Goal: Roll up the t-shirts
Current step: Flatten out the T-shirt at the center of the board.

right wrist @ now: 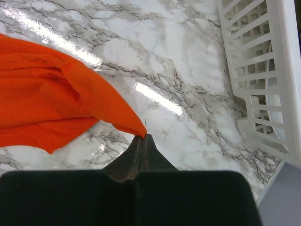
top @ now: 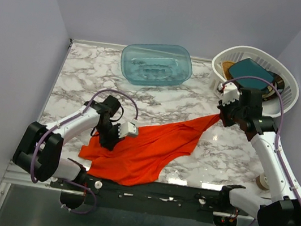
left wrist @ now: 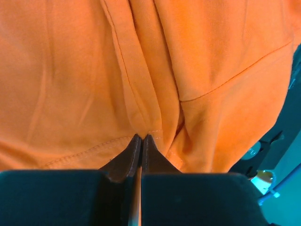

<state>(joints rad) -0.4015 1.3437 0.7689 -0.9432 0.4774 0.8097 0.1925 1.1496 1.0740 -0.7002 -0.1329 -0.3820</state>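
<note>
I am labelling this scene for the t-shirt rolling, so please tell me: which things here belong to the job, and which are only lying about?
Belong to the job: red-orange t-shirt; left gripper and right gripper, both pinching it.
Only lying about: teal tub; white basket with its contents.

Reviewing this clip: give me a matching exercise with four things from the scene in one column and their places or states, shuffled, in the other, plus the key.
Things:
1. t-shirt
2. teal tub
3. white basket
4. right end effector

Places or states:
A. at the far right corner of the table
B. shut on a corner of red-orange cloth
C. at the far edge, near the middle
D. stretched across the near half, from left to right

Pairs: 1-D, 2-C, 3-A, 4-B
</note>
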